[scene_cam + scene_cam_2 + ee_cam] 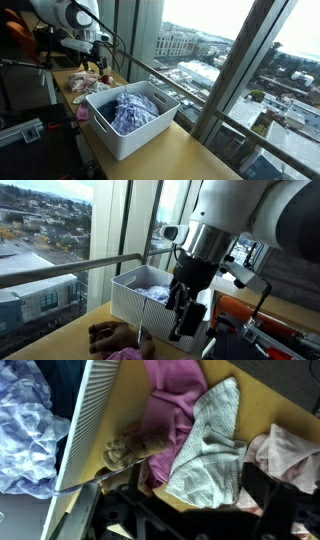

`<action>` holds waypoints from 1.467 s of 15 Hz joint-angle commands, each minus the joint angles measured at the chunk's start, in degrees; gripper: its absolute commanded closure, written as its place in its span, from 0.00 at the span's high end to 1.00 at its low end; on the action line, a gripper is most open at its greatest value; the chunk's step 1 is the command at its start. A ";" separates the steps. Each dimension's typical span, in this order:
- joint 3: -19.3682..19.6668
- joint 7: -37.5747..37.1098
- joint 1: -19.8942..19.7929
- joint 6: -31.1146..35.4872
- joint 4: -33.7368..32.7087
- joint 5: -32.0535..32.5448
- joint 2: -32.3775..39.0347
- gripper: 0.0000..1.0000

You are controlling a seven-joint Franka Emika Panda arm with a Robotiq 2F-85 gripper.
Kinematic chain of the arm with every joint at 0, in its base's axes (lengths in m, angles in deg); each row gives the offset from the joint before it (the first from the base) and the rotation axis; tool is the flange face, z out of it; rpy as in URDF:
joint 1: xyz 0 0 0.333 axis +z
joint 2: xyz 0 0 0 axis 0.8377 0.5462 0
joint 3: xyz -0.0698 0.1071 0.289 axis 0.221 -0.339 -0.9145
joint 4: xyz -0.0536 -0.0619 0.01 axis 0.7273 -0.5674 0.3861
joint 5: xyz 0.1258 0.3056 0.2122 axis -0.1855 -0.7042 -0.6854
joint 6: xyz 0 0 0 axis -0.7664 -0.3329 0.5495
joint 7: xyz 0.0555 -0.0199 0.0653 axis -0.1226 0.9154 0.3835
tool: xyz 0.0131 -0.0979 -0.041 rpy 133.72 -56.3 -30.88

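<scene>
My gripper [190, 510] is open and empty. It hangs just above a pile of clothes on the wooden table [225, 390]. In the wrist view a pale knitted cloth [205, 445] lies between the fingers, with a magenta cloth [170, 400], a brown furry item [130, 448] and a pale pink cloth [285, 455] around it. The gripper [92, 58] shows over the pile [85, 82] in an exterior view, and again [180, 320] next to the basket in an exterior view. A white slatted basket [120, 140] holds a blue-purple patterned cloth [132, 110].
The basket [130, 305] stands beside the pile on the table, right against a large window with a metal rail [170, 85]. Dark equipment and cables [20, 60] sit behind the arm. Orange chairs stand near the arm's base.
</scene>
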 commanded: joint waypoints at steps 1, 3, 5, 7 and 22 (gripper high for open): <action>1.18 -2.30 0.16 4.23 -0.92 3.95 4.98 1.00; 2.27 -2.59 0.22 6.04 -1.83 5.38 7.97 1.00; 3.60 -2.60 0.36 7.60 -3.32 6.44 11.46 1.00; 4.85 -2.18 0.39 8.95 -4.70 6.72 14.44 1.00; 6.70 2.78 -4.36 8.44 -18.21 2.20 26.71 1.00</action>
